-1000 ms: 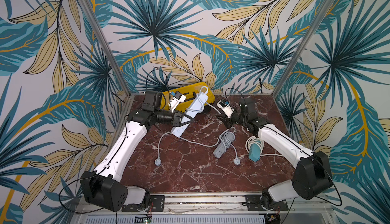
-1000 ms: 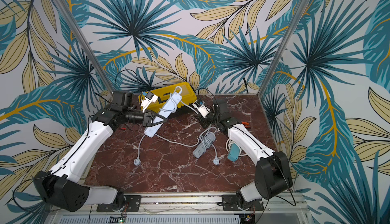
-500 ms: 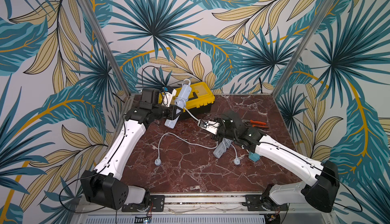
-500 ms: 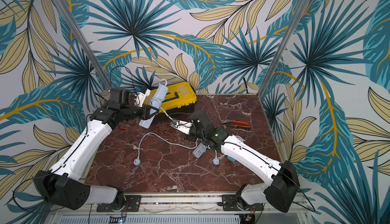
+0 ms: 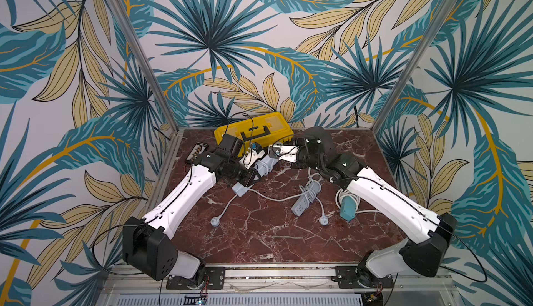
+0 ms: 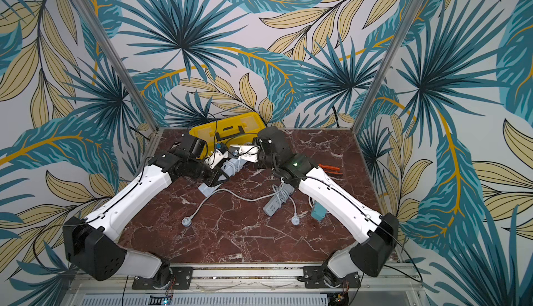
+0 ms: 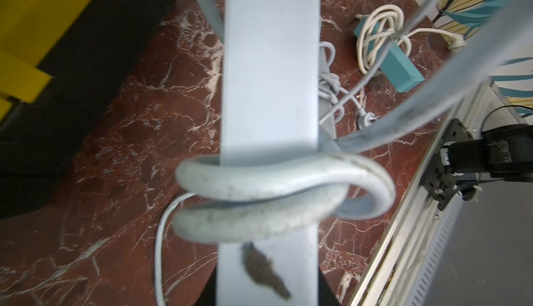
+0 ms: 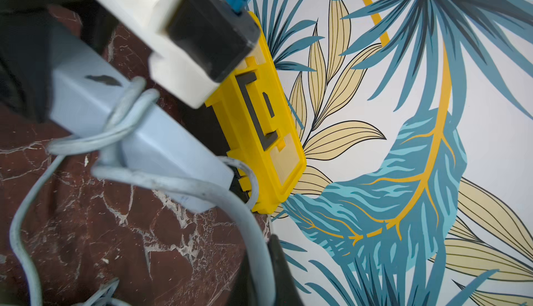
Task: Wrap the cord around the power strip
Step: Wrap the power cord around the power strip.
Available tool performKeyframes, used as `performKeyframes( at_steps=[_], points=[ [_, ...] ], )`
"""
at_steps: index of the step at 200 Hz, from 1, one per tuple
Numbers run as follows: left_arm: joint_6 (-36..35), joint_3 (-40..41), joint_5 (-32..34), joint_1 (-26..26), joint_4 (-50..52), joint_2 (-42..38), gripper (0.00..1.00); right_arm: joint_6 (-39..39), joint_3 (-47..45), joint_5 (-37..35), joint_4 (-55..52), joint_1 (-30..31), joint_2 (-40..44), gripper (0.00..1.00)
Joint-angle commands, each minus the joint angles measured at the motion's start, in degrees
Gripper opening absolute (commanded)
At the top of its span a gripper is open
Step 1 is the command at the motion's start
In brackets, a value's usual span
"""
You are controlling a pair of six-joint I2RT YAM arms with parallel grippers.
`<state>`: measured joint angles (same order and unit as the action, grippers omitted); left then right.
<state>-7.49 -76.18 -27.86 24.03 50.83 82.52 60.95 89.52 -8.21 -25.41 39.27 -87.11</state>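
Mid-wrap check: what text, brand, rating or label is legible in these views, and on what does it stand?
No text can be read in any view.
Grey power strip and its cord: plain, only dark scuffs, no print.
Yellow toolbox: no lettering visible.
Teal power strip: no label showing.
Black terminal board: pale marks, too small to read.

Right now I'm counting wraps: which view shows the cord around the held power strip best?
Left wrist: the cord is close up, two turns crossing the power strip. Right wrist shows them smaller, slanted; in both top views they are tiny.
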Motion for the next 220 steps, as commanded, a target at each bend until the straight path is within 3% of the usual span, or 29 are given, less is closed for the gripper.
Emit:
performKeyframes(
  at_steps=[1,29,88,112,142,169,191,220],
  points=[
    [-3.2,1.9,-6.9,1.5,4.1,0.5,0.0,0.7,5.2,3.2,3.0,-3.5,-2.8,0.0],
    [-4.7,2.4,-14.2,1.9,4.5,0.0,0.0,0.2,6.8,7.8,1.7,-5.7,-4.9,0.0],
    [-11.0,0.2,-38.7,6.4,4.4,-3.9,0.0,-4.0,12.9,24.8,-7.0,-13.5,-10.2,0.0],
    [-11.5,-0.5,-39.5,5.9,4.4,-5.1,0.0,-5.7,16.3,30.7,-12.0,-17.1,-13.3,0.17],
    [-11.9,-1.6,-39.9,3.6,4.5,-5.3,0.0,-12.5,16.1,44.8,-15.0,-21.9,-14.8,0.41],
    [-11.2,-5.1,-42.0,2.3,4.5,-5.3,0.0,-21.3,5.1,47.7,-1.9,-22.9,-12.0,0.48],
    [-11.2,-8.4,-43.3,2.2,4.5,-4.8,0.0,-34.1,-5.5,47.6,17.9,-23.2,-9.7,0.53],
    [-11.5,-12.3,-45.4,2.2,4.3,-4.2,0.0,-50.2,-11.9,45.1,34.8,-23.1,-11.3,0.6]
  ],
)
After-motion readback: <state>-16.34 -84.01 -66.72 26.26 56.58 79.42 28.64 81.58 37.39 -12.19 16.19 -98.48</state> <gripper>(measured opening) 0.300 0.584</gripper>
